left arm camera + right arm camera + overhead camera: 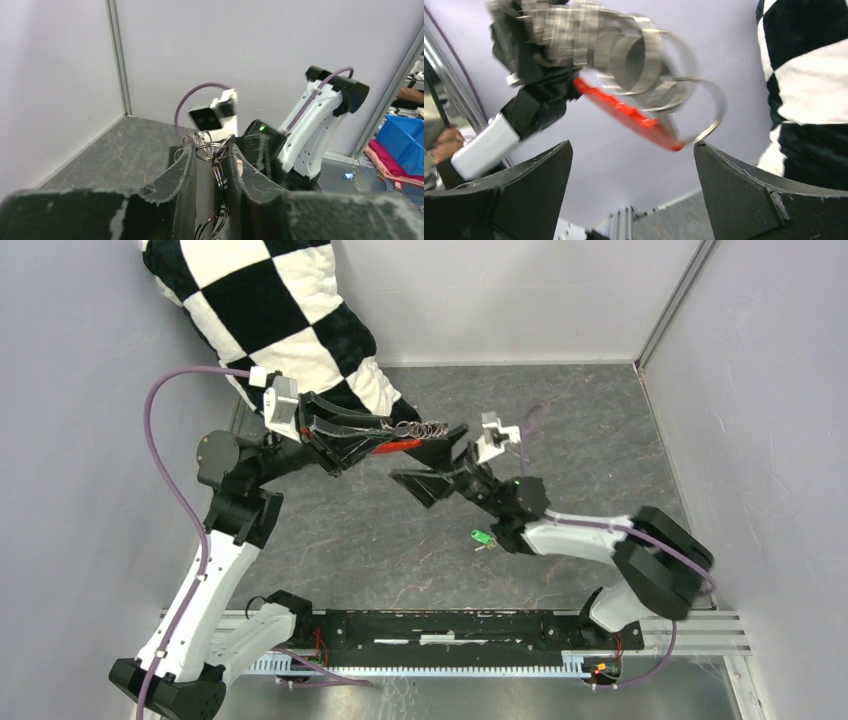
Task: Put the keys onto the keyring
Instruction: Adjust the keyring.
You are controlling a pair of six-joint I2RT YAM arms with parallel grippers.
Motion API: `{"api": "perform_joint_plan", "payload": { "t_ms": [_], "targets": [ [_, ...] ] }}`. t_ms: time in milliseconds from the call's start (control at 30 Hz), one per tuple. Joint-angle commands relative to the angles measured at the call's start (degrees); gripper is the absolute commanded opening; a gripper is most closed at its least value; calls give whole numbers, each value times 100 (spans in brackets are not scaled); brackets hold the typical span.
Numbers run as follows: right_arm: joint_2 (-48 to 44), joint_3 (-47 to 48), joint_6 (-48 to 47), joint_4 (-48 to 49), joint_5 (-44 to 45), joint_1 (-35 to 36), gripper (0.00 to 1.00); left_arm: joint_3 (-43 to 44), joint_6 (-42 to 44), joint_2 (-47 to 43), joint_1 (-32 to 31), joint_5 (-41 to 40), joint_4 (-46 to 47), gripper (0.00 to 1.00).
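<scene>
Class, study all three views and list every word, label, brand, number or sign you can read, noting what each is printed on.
None: no text can be read in any view.
The keyring and its red tag are blurred close up and show no print.
The green-headed key is too small to show any marking.

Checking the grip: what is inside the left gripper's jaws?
The left gripper holds the silvery metal ring chain joined to a flat red tag; which link its jaws pinch is hidden.
</scene>
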Motion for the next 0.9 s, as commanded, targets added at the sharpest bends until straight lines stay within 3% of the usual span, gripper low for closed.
{"api": "perform_joint_plan", "payload": {
  "t_ms": [0, 233, 533, 767, 867],
  "targets": [
    [1058, 1117, 1196, 2966, 139, -43, 98, 365, -371, -7, 29, -282, 371, 2],
    [1551, 1786, 1467, 3212, 472, -41, 98, 393, -274, -176, 28, -376, 353, 2],
    [1061, 1886, 1271, 3220, -43, -37, 96, 459, -356, -292, 28, -985, 187, 2],
    [860, 1885, 1348, 3213, -14, -37, 89, 394, -230, -385, 28, -1232, -1, 2],
    [918, 2080, 1568, 3219, -94, -40, 77, 297, 9, -488, 32, -1466, -169, 2]
  ]
}}
